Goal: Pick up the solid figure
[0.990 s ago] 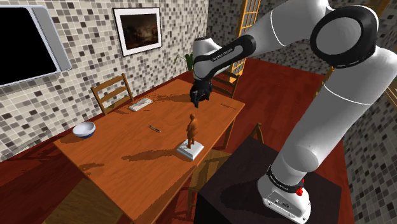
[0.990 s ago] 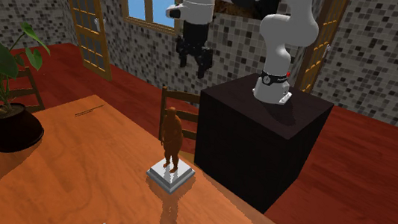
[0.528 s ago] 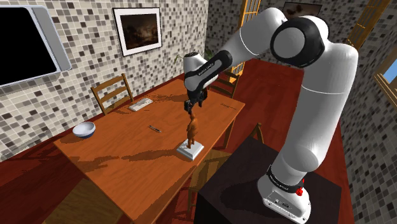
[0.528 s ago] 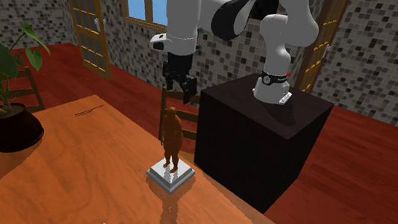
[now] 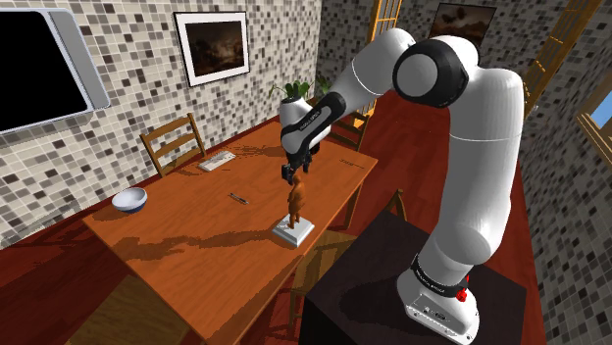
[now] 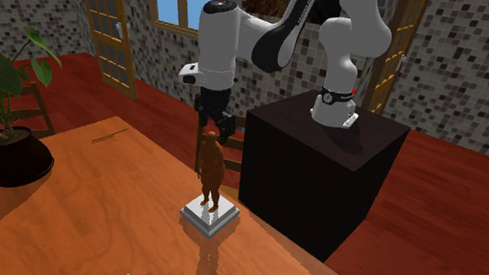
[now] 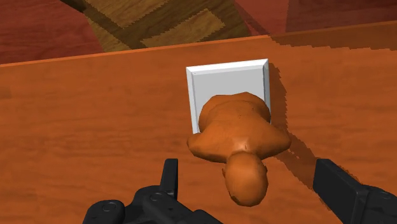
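The figure, a brown standing person on a pale square base, stands upright near the edge of the desk, at the middle of the shoulder view and at the lower middle of the second exterior view, just in front of the dark stand. It is tall and narrow over a small base, so it likely tips easily. If the hand comes down a little off line, one finger could strike the head or a shoulder and knock the figure over, perhaps off the nearby desk edge. A grip taken only on the rounded head also looks risky: the smooth curve could slip out as the fingers close, or the figure could swing when lifted. A lower grip around the body seems safer. The hand hangs directly above the head, pointing straight down. In the wrist view its two black fingers stand wide apart with the head between them. They touch nothing, and the hand holds nothing. Whether the fingertips already reach below the crown of the head I cannot tell.
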### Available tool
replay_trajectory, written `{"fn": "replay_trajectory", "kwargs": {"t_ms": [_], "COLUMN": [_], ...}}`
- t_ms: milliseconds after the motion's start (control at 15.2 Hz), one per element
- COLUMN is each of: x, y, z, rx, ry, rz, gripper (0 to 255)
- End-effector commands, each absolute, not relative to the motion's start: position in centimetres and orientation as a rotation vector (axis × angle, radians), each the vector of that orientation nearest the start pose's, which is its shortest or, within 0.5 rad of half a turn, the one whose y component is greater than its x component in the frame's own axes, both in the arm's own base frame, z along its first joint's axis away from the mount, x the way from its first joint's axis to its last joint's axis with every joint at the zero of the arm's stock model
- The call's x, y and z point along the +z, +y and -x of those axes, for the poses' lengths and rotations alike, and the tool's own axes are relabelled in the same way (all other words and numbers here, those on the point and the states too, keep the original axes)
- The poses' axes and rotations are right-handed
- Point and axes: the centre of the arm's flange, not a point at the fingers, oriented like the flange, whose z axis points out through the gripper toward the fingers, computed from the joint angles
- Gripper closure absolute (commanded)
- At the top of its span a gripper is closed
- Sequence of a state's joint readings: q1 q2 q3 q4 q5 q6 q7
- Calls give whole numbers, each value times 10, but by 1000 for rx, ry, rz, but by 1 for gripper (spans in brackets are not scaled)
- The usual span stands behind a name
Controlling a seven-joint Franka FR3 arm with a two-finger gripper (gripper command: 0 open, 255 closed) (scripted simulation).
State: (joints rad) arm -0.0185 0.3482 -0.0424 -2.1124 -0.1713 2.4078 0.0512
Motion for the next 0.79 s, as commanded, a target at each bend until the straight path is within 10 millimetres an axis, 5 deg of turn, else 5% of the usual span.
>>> {"fn": "replay_trajectory", "kwargs": {"t_ms": [0,66,132,726], "x": [237,237,236,237], "y": [-35,-35,-35,-35], "z": [-573,-573,-573,-573], "rx": [87,87,87,87], "ry": [-34,-34,-34,-34], "rz": [3266,3266,3266,3266], "gripper": [0,0,255,255]}}
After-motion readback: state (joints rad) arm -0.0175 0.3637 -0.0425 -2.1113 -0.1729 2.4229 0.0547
